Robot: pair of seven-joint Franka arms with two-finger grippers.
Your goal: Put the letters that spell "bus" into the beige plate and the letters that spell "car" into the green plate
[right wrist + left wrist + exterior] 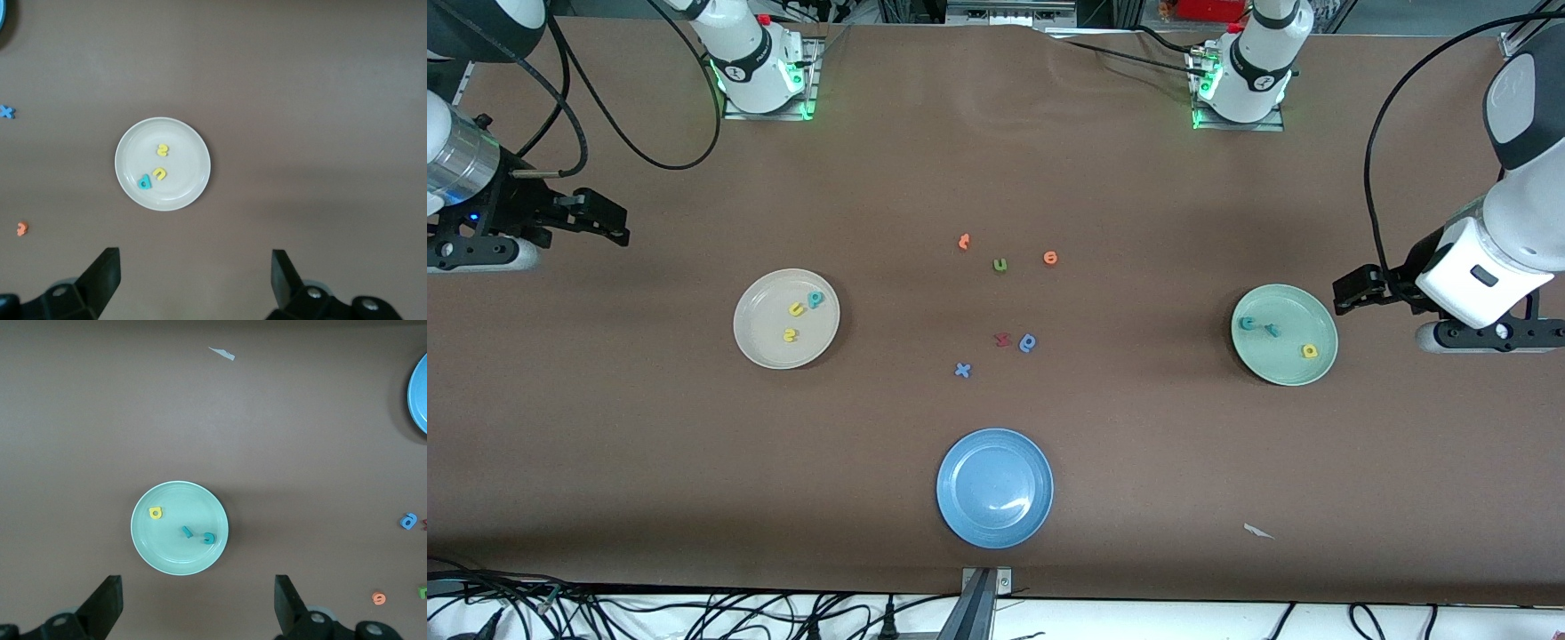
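Observation:
The beige plate [765, 324] holds a teal b [815, 300], a yellow u [796, 309] and a yellow s [790, 335]. The right wrist view shows the same plate [180, 193] with the s [162, 150], u [160, 174] and b [144, 182]. On the green plate [1280, 364] lie a teal c [1246, 324], a thin teal r [1272, 331] and a yellow a [1309, 350]. My right gripper [614, 222] hangs open and empty over bare table at its arm's end. My left gripper [1356, 292] is open and empty over the table beside the green plate [179, 553].
A blue plate [994, 487] sits empty near the front camera. Mid-table lie loose letters: two orange ones [964, 241] [1050, 258], a green u [1000, 264], a red one [1002, 339], a blue round letter [1028, 342] and a blue x [962, 370]. A white scrap [1258, 532] lies near the front edge.

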